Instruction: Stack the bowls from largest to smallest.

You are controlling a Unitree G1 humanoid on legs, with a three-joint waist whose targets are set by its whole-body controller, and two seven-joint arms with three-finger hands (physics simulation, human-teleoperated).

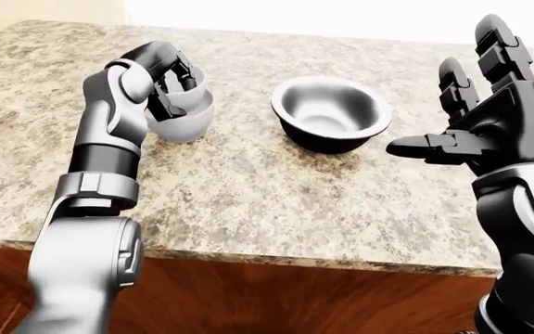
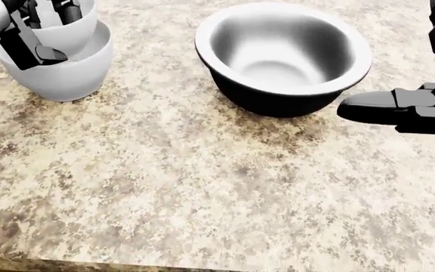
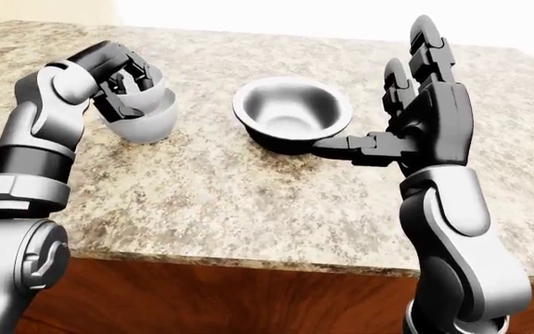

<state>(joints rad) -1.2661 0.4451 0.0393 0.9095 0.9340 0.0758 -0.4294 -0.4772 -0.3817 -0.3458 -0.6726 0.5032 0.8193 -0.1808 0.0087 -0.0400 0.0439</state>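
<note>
A small white bowl (image 2: 78,28) sits nested inside a larger white bowl (image 2: 66,79) at the left of the granite counter (image 1: 248,195). My left hand (image 1: 170,87) is shut on the small bowl's rim, fingers inside and thumb outside. A wide bowl (image 1: 330,111), silver inside and dark outside, stands upright to the right of the white pair, apart from them. My right hand (image 1: 448,104) is open and empty, fingers spread upward, thumb pointing left toward the metal bowl's right side without touching it.
The counter's near edge (image 1: 276,259) runs across the bottom of the eye views, with dark wood cabinet below. Bare granite lies between the bowls and this edge. A pale wall stands beyond the counter's far edge.
</note>
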